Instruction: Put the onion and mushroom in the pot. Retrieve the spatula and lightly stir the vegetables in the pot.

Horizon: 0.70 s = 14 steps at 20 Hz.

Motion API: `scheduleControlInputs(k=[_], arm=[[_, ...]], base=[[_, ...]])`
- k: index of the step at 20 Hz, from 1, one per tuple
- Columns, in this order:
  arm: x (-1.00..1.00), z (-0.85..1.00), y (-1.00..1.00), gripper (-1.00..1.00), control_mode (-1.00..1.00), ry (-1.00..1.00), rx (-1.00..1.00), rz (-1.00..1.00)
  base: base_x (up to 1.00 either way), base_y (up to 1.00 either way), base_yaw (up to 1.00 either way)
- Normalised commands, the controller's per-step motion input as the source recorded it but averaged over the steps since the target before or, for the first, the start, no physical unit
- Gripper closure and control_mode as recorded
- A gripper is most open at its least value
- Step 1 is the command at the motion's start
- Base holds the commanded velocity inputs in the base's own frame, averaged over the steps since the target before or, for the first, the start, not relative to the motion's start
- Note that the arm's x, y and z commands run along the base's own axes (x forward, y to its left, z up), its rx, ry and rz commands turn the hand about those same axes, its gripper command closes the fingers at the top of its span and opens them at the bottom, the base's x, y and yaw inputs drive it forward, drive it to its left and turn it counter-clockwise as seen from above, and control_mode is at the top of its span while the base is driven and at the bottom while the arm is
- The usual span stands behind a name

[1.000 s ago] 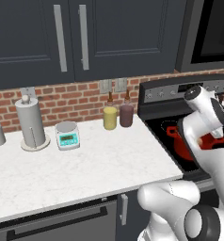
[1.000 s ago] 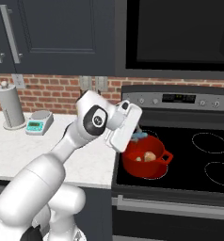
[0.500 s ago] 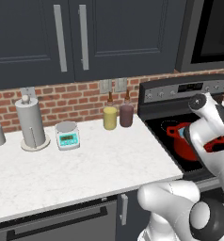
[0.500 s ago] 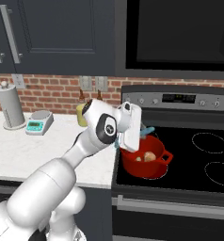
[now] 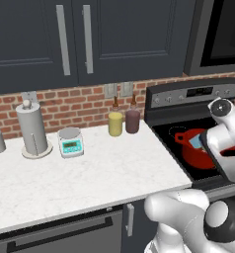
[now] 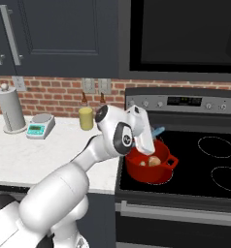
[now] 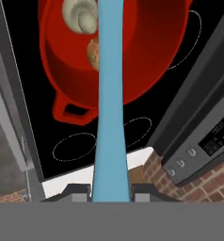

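The red pot point(image 6: 140, 172) point(image 5: 187, 156) point(image 7: 149, 56) stands on the front left burner of the stove. Inside it lie the orange-brown onion point(image 6: 155, 161) point(image 7: 93, 54) and the pale mushroom point(image 6: 142, 163) point(image 7: 80, 16). My gripper point(image 7: 110, 194) is shut on the handle of the light-blue spatula point(image 7: 109, 108) point(image 6: 157, 131) point(image 5: 195, 143). The spatula reaches from my fingers out over the pot's opening, and in the hand view it hides part of the onion. My hand point(image 6: 142, 131) hangs over the pot's rear left side.
The black cooktop point(image 6: 205, 169) has marked burner rings to the right of the pot. The stove's control panel point(image 6: 185, 101) rises behind. On the white counter point(image 5: 90, 178) stand a paper towel holder point(image 5: 32, 129), a kitchen scale point(image 5: 71, 142) and two jars point(image 5: 123, 121).
My hand with the spatula has swung a little further right and lower, toward the pot. The pot, onion and mushroom have stayed in place.
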Motion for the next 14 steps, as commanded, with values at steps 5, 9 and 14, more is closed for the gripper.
scheduleControlInputs(k=[5, 9, 14], arm=[[0.21, 0.0, -0.05, 1.0, -1.0, 0.0, -0.11, 0.15], [0.19, 0.0, -0.12, 1.0, -1.0, 0.0, -0.12, 0.05], [0.2, 0.0, -0.03, 1.0, -1.0, 0.0, -0.15, 0.03]], base=[[0.0, 0.0, 0.0], [0.0, 0.0, 0.0], [0.0, 0.0, 0.0]])
